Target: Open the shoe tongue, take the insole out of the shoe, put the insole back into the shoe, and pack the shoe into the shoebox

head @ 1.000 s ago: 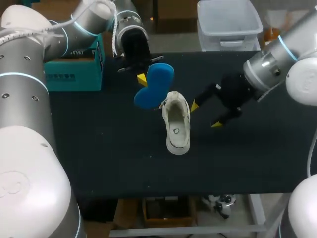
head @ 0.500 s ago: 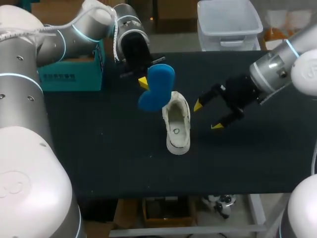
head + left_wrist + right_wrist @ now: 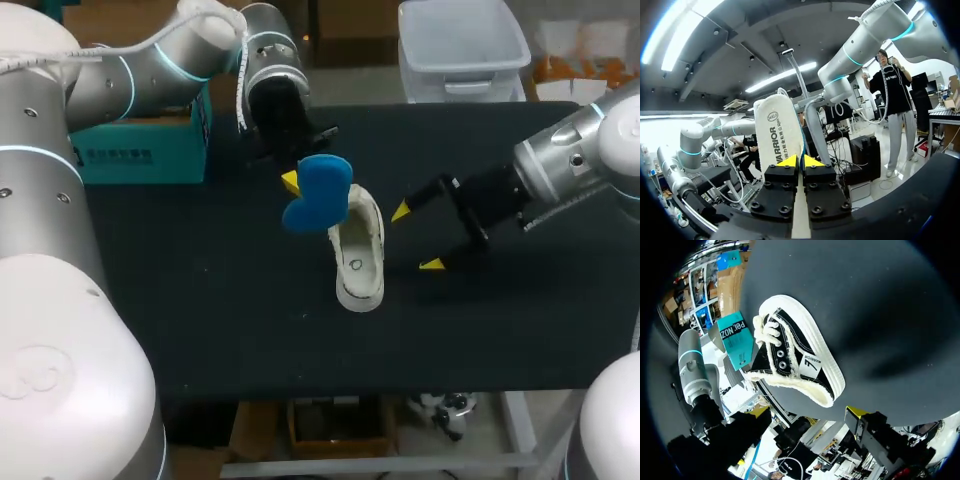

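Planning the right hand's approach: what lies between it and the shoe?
In the head view, nothing but bare black tabletop separates the open right hand from the black-and-white canvas shoe.

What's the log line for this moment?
left gripper: shut on insole, beside shoe | right gripper: open, beside shoe | shoe: on table
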`<state>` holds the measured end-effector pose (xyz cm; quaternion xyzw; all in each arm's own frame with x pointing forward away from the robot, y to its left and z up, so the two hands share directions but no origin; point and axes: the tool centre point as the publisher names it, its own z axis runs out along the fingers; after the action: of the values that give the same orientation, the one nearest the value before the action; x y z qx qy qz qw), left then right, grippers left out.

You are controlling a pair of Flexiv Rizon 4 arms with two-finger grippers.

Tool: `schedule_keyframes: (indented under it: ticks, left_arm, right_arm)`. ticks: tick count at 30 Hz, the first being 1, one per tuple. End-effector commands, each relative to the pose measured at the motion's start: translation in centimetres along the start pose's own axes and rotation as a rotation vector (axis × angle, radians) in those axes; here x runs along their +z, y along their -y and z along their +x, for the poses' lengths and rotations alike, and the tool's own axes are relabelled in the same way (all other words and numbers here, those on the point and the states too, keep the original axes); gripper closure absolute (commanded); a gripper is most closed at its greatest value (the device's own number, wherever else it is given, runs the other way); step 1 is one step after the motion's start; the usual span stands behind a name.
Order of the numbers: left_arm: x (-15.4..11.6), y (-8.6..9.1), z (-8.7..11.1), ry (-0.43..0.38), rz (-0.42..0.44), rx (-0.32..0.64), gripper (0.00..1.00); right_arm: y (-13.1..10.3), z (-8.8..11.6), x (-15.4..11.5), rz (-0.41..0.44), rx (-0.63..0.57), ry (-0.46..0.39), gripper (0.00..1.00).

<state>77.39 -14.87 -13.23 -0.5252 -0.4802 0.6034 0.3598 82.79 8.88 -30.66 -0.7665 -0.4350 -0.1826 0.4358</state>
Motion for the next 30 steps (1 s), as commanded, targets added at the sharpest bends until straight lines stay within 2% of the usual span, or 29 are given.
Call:
schedule_keyframes:
  ticks: [1, 10, 17, 26, 30]
  left_arm:
    - [0.9, 0.0, -0.4, -0.019, -0.054, 0.016, 1.00]
    - [2.5, -2.5, -1.0, -0.023, -0.142, 0.058, 1.00]
    - [3.9, -4.2, -1.4, -0.010, -0.244, 0.109, 1.00]
    - [4.2, -5.8, -1.5, -0.019, -0.272, 0.129, 1.00]
    - [3.9, -6.7, -1.7, 0.003, -0.290, 0.135, 1.00]
  right_arm:
    - [-0.1, 0.8, 0.2, 0.046, 0.036, 0.019, 0.00]
    - [1.6, 1.0, 1.2, 0.068, 0.031, -0.030, 0.00]
    - [3.1, -0.1, 2.1, 0.076, 0.043, -0.103, 0.00]
    - [3.8, -0.1, 2.4, 0.058, -0.028, -0.230, 0.00]
    - [3.6, 0.3, 2.9, 0.086, -0.015, -0.228, 0.00]
